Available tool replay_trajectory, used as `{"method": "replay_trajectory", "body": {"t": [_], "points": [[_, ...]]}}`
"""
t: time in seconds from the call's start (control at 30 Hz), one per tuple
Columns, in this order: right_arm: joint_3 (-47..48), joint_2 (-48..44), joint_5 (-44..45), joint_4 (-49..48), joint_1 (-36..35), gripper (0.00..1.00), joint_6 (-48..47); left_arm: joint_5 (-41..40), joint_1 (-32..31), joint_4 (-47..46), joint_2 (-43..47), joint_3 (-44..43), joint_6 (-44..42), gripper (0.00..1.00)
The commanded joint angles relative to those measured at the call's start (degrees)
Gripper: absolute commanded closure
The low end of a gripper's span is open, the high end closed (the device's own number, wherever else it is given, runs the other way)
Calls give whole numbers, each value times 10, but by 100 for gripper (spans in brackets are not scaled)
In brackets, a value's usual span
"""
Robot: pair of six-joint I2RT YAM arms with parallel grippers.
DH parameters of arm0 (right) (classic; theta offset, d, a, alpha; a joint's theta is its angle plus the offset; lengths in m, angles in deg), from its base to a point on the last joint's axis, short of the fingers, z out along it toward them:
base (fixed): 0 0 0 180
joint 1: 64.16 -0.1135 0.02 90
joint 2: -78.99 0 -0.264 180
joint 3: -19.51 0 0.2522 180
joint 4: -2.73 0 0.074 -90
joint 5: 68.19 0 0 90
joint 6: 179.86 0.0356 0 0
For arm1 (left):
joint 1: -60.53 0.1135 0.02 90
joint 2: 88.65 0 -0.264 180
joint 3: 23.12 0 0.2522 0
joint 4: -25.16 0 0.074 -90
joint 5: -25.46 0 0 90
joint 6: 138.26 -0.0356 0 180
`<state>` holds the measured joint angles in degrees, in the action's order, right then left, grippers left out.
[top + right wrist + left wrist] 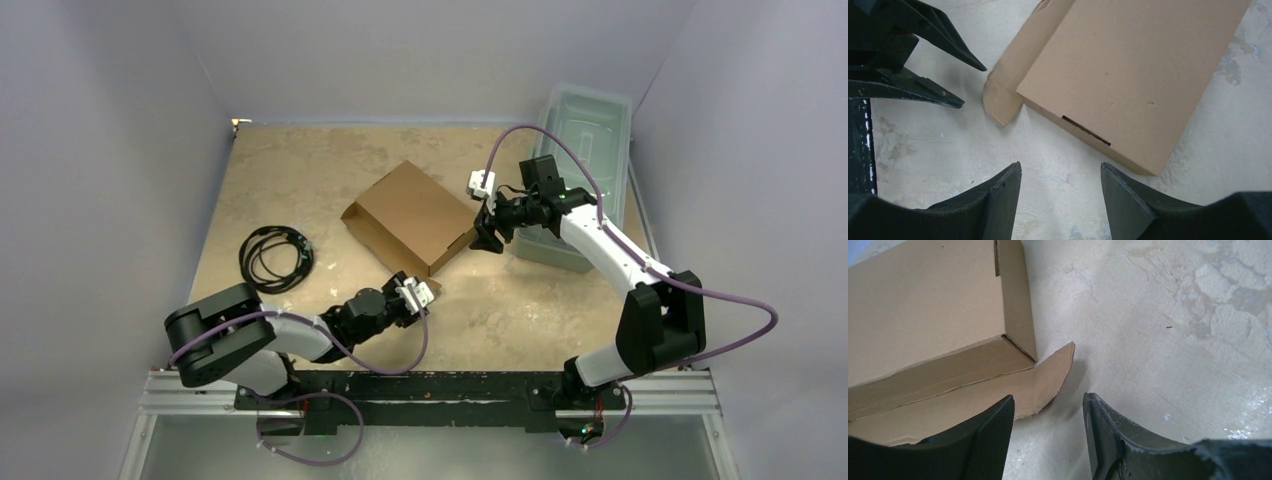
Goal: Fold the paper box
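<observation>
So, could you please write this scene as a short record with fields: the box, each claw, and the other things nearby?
box: plain brown corrugated cardboard box, lid down, lying flat between the two claws
loose part: one rounded flap sticking out at its near corner
left claw: open, at that flap, holding nothing
right claw: open, beside the box's right side, holding nothing
other: clear plastic bin at far right; black coiled cable at left

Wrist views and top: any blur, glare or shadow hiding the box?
Left wrist: paper box sharp, its loose flap throws a soft shadow on the table, hiding nothing. Right wrist: box sharp edge to edge, no glare. Top external: even light, softer detail, clear bin low contrast.
</observation>
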<state>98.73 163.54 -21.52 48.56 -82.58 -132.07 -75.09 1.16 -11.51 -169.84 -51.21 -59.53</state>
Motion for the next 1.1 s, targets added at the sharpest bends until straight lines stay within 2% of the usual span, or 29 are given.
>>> {"method": "replay_trajectory", "body": {"t": [0.0, 0.67, 0.87, 1.07], "points": [[-1, -20, -20, -9, 0, 38, -1, 7, 0, -74, -34, -19, -45, 49], [1, -15, -23, -7, 0, 38, -1, 49, 24, -39, -120, -85, -79, 61], [2, -15, -22, -4, 1, 38, -1, 49, 39, -24, -126, -95, -73, 74], [2, -12, -20, -3, 0, 38, -1, 47, 52, -16, -112, -93, -45, 99]]}}
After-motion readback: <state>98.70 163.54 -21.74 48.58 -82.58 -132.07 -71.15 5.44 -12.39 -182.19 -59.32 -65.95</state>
